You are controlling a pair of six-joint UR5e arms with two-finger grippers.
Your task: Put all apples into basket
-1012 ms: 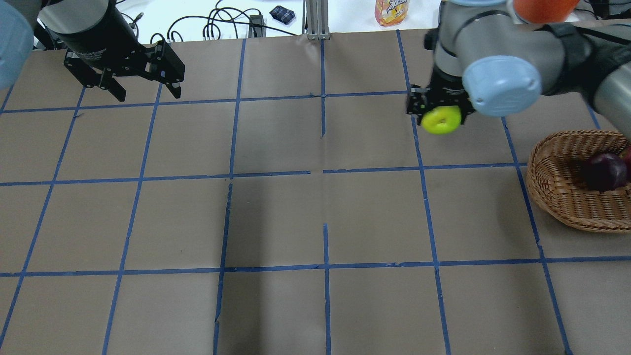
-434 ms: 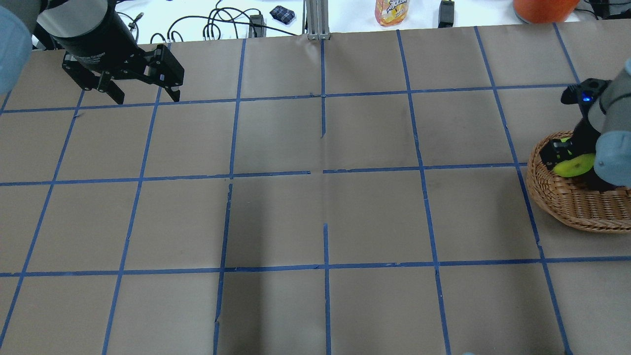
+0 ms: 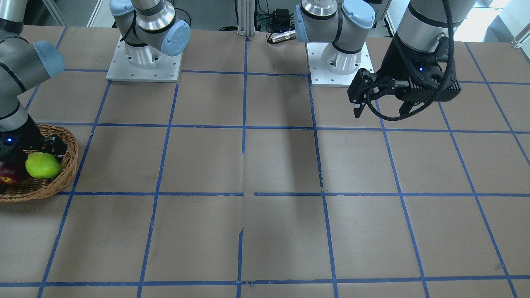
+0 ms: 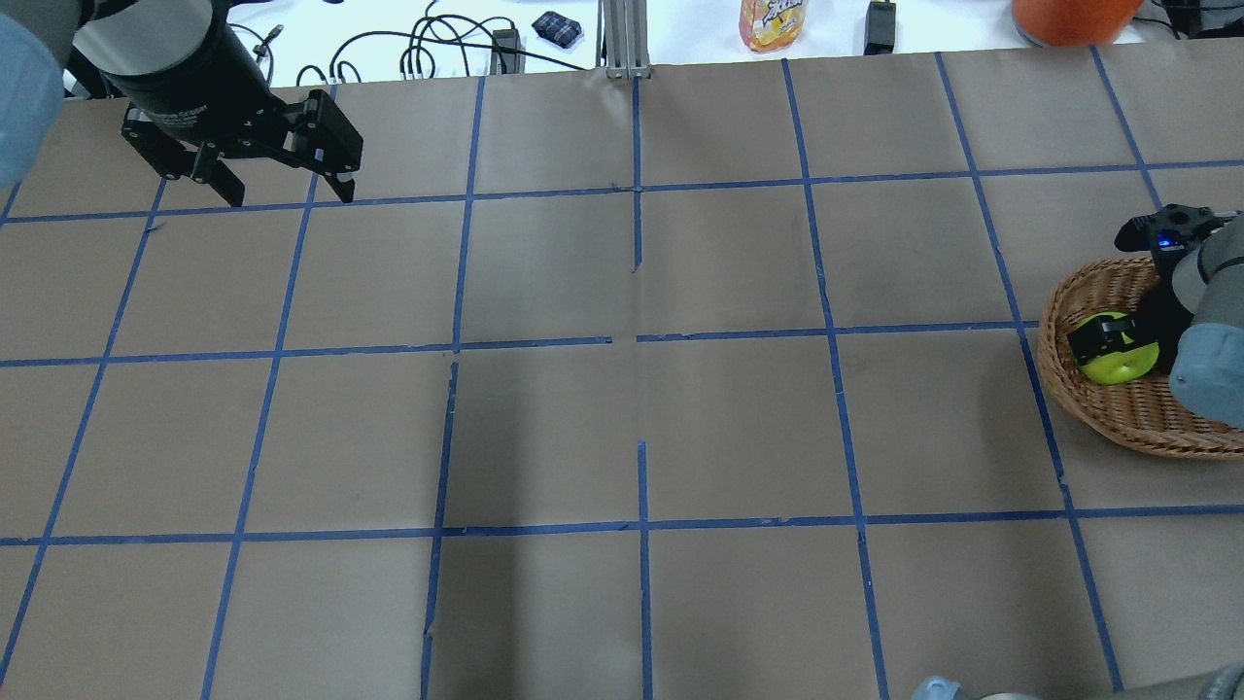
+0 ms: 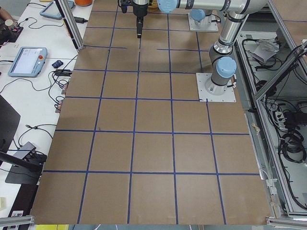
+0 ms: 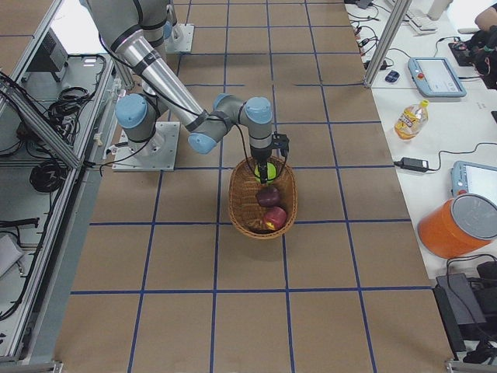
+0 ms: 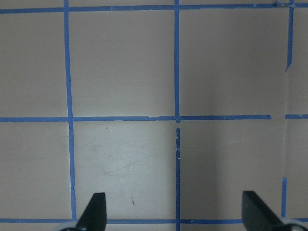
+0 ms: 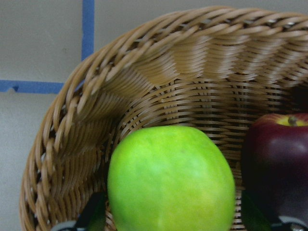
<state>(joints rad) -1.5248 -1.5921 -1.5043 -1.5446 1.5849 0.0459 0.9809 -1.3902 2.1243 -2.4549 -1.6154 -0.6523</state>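
The basket (image 4: 1118,428) holds all three apples. The lime green apple (image 8: 171,178) lies at one end of the basket, close under its woven wall. The dark maroon apple (image 8: 276,163) is in the middle of the basket, just beside the green one. The streaky red apple (image 6: 276,218) is at the basket's other end and touches the maroon one. The right gripper (image 8: 173,216) reaches down into the basket over the green apple. Its fingers (image 8: 96,214) are spread wide, one on either side of the fruit. In the right wrist view they stand as far apart as the free gripper's do, so the apple looks released and resting on the basket's floor, not pinched. Whether a pad brushes its skin cannot be told. The left gripper (image 4: 292,194) is well apart from the basket, near the opposite end of the table (image 4: 622,437). It hangs above the brown paper and blue tape grid with its jaws spread and nothing between them. Off the paper, on the side of the basket away from the robot, an orange tub (image 6: 458,225) and a small bottle (image 6: 409,119) stand on the white bench.
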